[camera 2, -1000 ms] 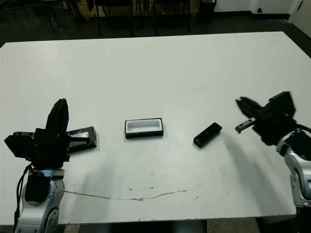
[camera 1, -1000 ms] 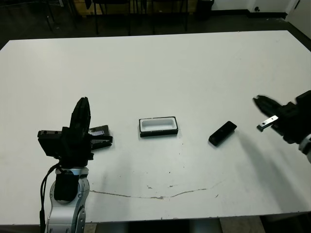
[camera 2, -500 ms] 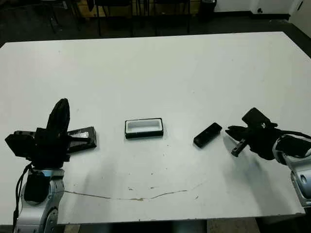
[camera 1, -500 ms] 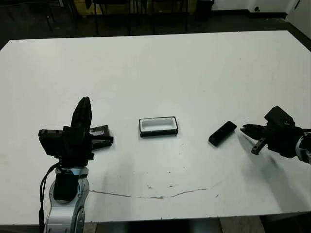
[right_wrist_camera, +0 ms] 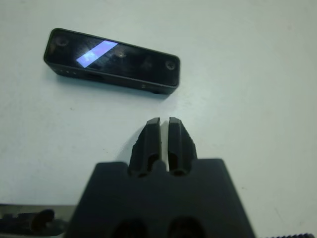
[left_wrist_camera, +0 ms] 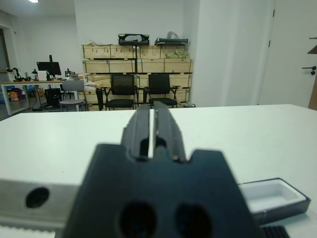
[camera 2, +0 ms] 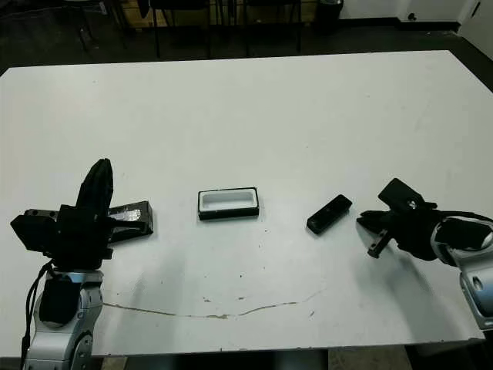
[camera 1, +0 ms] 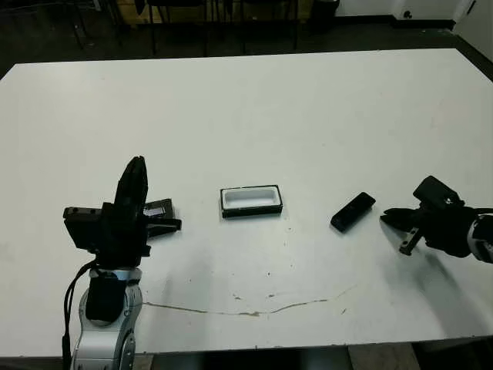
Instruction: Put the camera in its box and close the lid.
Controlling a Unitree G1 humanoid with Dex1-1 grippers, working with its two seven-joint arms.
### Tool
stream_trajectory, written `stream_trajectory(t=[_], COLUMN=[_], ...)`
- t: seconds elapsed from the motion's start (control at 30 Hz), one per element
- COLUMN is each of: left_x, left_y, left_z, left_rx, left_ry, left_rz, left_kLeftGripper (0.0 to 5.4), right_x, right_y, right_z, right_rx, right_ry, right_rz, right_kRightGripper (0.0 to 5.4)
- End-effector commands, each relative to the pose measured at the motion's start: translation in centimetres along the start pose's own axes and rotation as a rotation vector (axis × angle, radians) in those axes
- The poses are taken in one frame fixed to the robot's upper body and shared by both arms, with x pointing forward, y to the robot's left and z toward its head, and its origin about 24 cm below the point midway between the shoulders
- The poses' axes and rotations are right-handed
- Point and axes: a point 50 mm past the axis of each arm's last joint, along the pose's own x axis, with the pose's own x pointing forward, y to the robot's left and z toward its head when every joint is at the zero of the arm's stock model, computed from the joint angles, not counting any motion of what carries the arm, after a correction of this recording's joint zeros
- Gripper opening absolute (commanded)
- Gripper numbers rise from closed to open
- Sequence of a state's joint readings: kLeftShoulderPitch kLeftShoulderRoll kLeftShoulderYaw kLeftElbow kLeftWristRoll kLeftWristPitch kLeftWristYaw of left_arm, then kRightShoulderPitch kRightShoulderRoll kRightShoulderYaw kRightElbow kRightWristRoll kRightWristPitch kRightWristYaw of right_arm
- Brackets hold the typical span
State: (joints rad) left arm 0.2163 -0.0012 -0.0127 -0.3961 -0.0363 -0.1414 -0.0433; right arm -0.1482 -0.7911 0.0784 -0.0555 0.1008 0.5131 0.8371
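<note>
The right gripper (camera 2: 368,223) sits low over the table (camera 1: 254,108), just to the right of the camera (camera 1: 353,211), its two fingers pressed nearly together and holding nothing. The step in hand, as I judge it, is the camera pick-up. To do it well the fingers must spread first, then straddle the bar across its narrow width — not its length — and close near the middle so it lifts level. The camera lies flat, well to the right of the open box (camera 1: 251,200). The lid (camera 2: 132,214) rests left of the box, beside the left gripper (left_wrist_camera: 152,130), which is raised, narrow and empty.

Count — one camera, one box, one lid, two grippers.
</note>
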Motion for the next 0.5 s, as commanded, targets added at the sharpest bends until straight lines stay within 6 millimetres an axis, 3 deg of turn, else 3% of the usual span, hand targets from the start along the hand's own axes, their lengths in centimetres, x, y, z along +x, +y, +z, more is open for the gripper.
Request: stream_trajectory(t=[0.03, 0.5], left_x=[-0.4, -0.7], left_y=[0.2, 0.2], left_z=[-0.4, -0.5], left_rx=[0.017, 0.003], left_ry=[0.034, 0.042], left_rz=[0.002, 0.004], left_kLeftGripper=[0.01, 0.01], right_x=[1.9, 5.0], right_y=[0.3, 0.7], right_z=[-1.6, -1.1], right_rx=[0.003, -0.016], right_ry=[0.029, -0.049], right_rz=[0.074, 0.097], right_kRightGripper=[0.0, 0.0])
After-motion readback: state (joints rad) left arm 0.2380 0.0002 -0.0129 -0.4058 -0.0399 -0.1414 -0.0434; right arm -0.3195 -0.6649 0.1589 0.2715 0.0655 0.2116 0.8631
